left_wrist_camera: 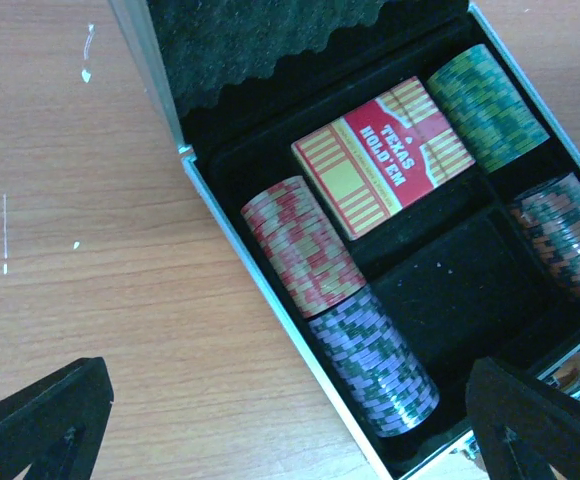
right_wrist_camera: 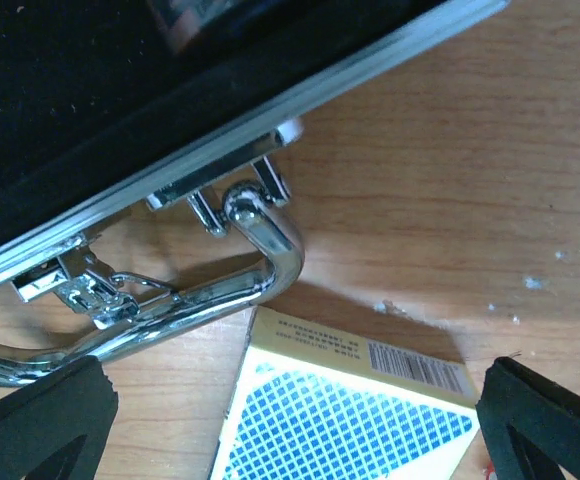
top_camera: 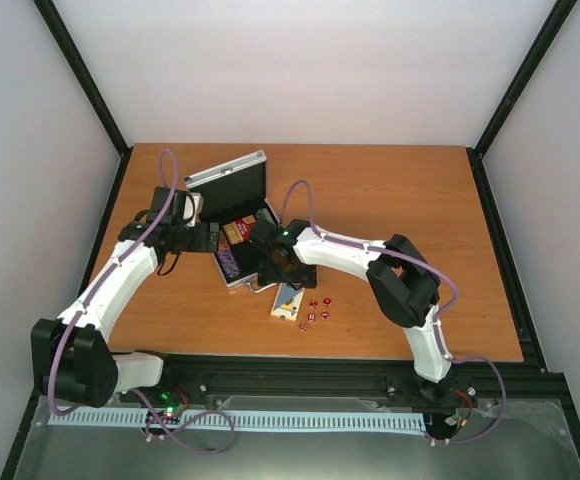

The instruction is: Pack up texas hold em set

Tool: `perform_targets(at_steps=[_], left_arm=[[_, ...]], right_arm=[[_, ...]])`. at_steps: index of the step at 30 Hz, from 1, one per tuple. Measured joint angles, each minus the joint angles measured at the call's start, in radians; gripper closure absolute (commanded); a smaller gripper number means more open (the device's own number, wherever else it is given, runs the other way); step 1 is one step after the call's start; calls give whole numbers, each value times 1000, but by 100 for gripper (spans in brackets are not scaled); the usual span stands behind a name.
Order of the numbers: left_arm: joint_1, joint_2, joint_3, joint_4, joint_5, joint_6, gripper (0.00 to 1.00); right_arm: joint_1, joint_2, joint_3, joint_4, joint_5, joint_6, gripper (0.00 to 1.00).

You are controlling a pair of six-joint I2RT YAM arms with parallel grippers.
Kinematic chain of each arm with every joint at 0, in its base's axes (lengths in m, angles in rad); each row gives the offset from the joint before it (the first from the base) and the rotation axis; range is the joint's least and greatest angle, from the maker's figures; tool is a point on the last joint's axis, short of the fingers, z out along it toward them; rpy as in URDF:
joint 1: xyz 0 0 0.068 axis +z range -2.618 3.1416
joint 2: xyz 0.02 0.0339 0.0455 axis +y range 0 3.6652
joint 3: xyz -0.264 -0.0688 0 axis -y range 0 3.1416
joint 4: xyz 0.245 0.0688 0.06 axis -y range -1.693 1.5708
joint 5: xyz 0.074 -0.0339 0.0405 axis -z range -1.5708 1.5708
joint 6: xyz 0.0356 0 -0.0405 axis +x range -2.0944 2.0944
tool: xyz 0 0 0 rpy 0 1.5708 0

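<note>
The silver briefcase point(top_camera: 253, 162) lies open on the table with its lid up. In the left wrist view its black tray point(left_wrist_camera: 448, 290) holds a red card deck point(left_wrist_camera: 382, 155) and several chip stacks: red point(left_wrist_camera: 300, 245), purple-green point(left_wrist_camera: 375, 360), green point(left_wrist_camera: 485, 105) and red-green point(left_wrist_camera: 570, 235). One middle compartment is bare. My left gripper point(top_camera: 214, 240) point(left_wrist_camera: 290, 440) hangs open over the case's left edge. My right gripper point(top_camera: 270, 270) point(right_wrist_camera: 290, 430) hangs open over the blue-yellow deck point(top_camera: 290, 303) point(right_wrist_camera: 340, 420), which lies on the table beside the case's chrome handle point(right_wrist_camera: 260, 250). Small red dice point(top_camera: 318, 308) lie right of that deck.
The wooden table point(top_camera: 400, 220) is walled by white panels with black posts at the back corners. The case's foam-lined lid point(left_wrist_camera: 240, 40) stands up behind the tray. The arms' bases sit on a black rail point(top_camera: 300, 385) at the near edge.
</note>
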Motion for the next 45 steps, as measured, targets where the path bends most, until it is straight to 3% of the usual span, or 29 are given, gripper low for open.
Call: perform_targets(at_steps=[10,27,34,36,38,45], left_arm=[[0,13,0,32,53,-2,0],[0,14,0,32,76,-7,0],[0,14,0,32,77,-7,0],[0,14,0,32,77,-7,0],[0,11,0,31,77,-7,0],[0,-6,0,31,76,-8,0]], right_arm=[[47,-12,-44,-20,23,129,0],[74,-10,-61,-14,1,166,2],[74,1,-90,6,-7,187,20],[74,-1,-95,7,-5,192,33],[74,-2,-99,8,-5,192,55],[76,-14,-109,17,-5,200,61]])
